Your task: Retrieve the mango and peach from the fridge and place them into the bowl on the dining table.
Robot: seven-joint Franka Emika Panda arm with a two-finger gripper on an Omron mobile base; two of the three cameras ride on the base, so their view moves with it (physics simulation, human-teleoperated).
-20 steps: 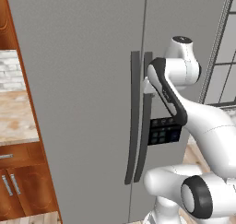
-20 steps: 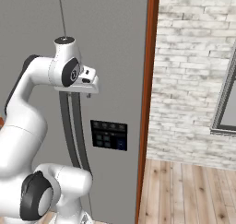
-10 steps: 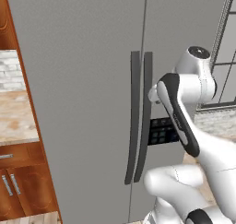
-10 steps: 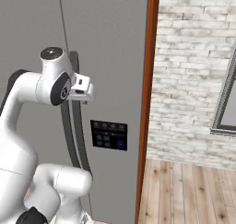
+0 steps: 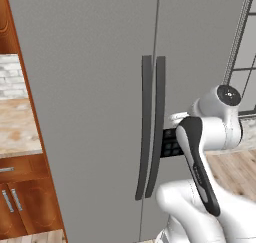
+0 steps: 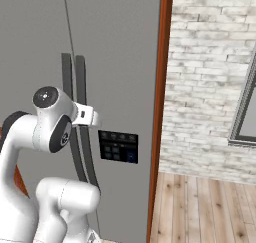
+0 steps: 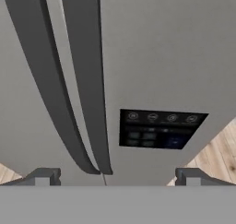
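Evidently poised to open the closed fridge (image 5: 100,87), the gripper (image 7: 115,177), fingers spread wide and empty, faces the two dark handles (image 7: 83,89) at its 11 o'clock, beside the control panel (image 7: 159,128).

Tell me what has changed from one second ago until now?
The arm's wrist has sunk from beside the upper handles to the level of the control panel, drawing back from the fridge. The claw opened a little wider and holds nothing. Both doors stayed closed.
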